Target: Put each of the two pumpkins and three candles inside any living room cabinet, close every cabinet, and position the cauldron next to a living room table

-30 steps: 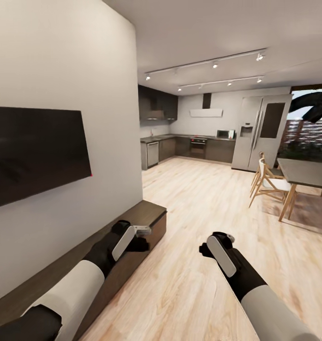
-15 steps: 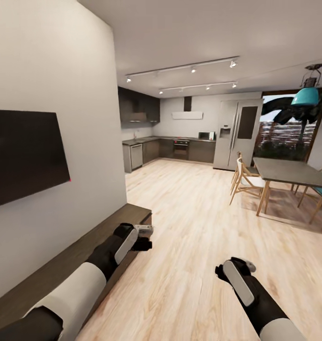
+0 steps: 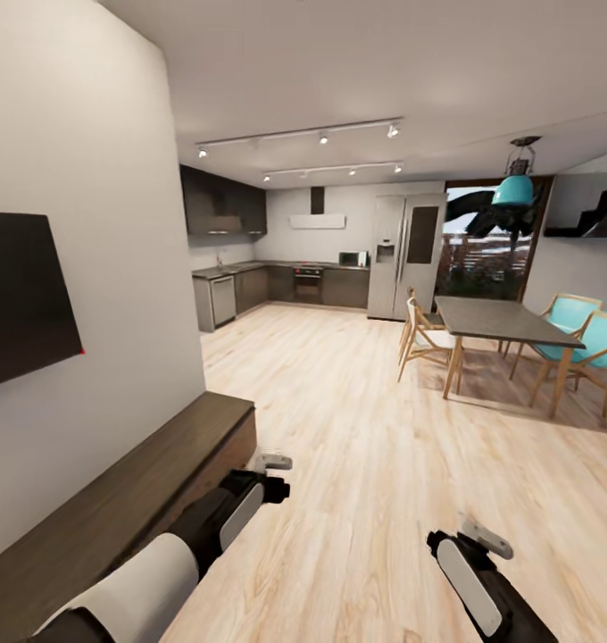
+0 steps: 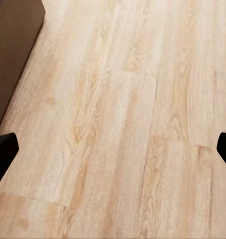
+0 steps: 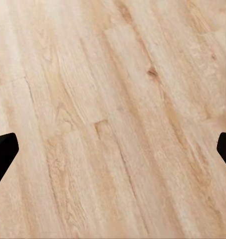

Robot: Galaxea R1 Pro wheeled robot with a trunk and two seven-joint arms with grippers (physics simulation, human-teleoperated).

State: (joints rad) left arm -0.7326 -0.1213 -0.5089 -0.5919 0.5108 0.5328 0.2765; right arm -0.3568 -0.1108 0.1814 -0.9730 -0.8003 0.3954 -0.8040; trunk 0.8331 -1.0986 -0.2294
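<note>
The long low dark brown cabinet (image 3: 143,482) runs along the white wall at the left, its fronts shut as far as I can see. Its end also shows in the left wrist view (image 4: 13,50). My left gripper (image 3: 272,478) hangs just past the cabinet's near corner, over the plank floor. It is open, with its black fingertips (image 4: 3,152) wide apart and nothing between them. My right gripper (image 3: 482,540) is low at the right, also open over bare floor, its fingertips (image 5: 3,149) spread. The pumpkins, candles and cauldron are out of view.
A black TV (image 3: 22,308) hangs on the wall above the cabinet. Ahead lies light wood floor (image 3: 339,402) leading to a dark kitchen (image 3: 277,286) and a fridge (image 3: 402,259). A dark-topped dining set (image 3: 491,321) with wooden and teal chairs stands at the right.
The camera has swung to the right, so the wall, TV and cabinet slid left and the dining set came in. Both arms sit lower in the picture, the right one most.
</note>
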